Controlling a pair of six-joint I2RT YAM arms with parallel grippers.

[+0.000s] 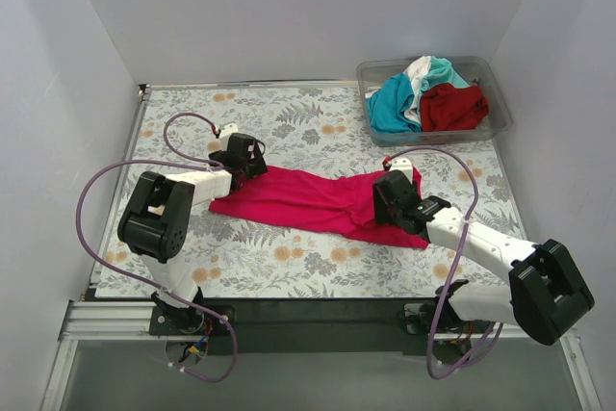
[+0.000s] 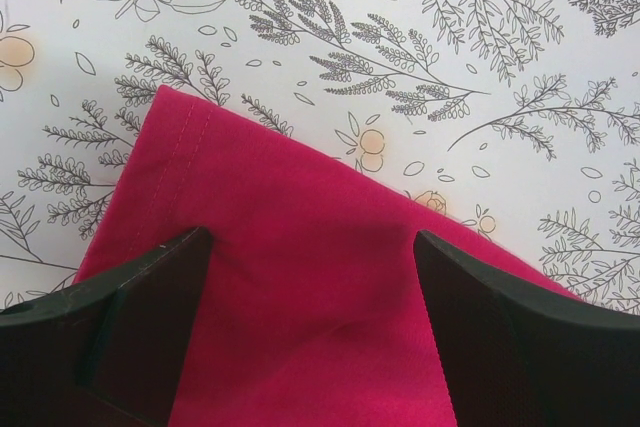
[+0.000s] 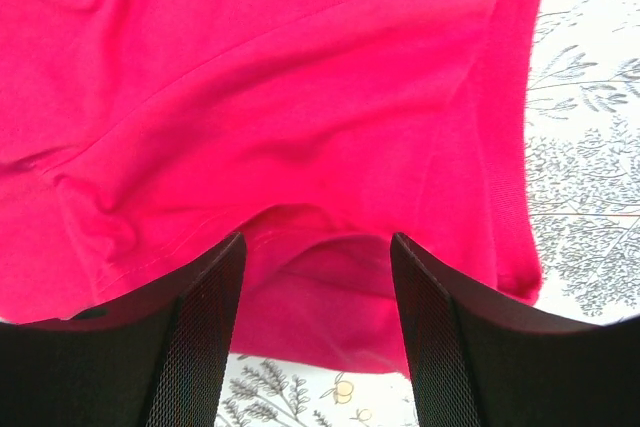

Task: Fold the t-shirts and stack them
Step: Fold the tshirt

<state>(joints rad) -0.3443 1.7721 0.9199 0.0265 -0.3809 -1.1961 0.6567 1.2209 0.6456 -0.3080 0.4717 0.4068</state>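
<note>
As it lies, pink shirt [image 1: 308, 201]: flat on bench [image 1: 289, 122], mid-frame
Left jaws: wide apart over its left end (nothing gripped)
Right jaws: parted over right end, empty

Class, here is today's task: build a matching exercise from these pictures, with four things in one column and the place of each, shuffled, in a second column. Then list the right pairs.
Column one
1. magenta-pink t-shirt
2. teal t-shirt
3. dark red t-shirt
4. left gripper

Column two
A. in the right part of the bin
B. stretched out on the table between the two arms
C. over the left end of the pink shirt, jaws open
D. in the left part of the bin

Pairs: 1-B, 2-D, 3-A, 4-C
</note>
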